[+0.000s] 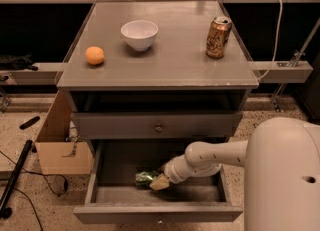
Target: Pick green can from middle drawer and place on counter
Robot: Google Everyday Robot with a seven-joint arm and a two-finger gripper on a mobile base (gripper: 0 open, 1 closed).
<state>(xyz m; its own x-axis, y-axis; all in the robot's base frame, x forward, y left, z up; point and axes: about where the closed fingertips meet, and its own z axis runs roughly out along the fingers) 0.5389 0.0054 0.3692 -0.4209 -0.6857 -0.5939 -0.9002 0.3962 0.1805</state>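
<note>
The middle drawer (157, 214) stands pulled out at the bottom of the grey cabinet, with its dark inside showing. The green can (144, 177) lies on its side on the drawer floor, left of centre and towards the front. The white arm (210, 157) reaches in from the right, from the robot's rounded white body (285, 175), and slopes down and to the left. Its end effector (159, 181) is inside the drawer, low over the floor, with its pale tan tip right against the right side of the green can. Whether the end effector is closed on the can or only touching it, I cannot tell.

Above the open drawer, the upper drawer (125, 124) is shut, with a small round knob (158, 128) at its middle. On the desk (175, 70) stand three things, well apart from each other: an orange (94, 55) near the left edge, a white bowl (139, 34) behind the middle, and a gold-orange can (218, 37) upright near the right edge. A cardboard box (57, 145) leans beside the cabinet's left side on the speckled floor (30, 125), and a black pole (15, 175) lies further left.
</note>
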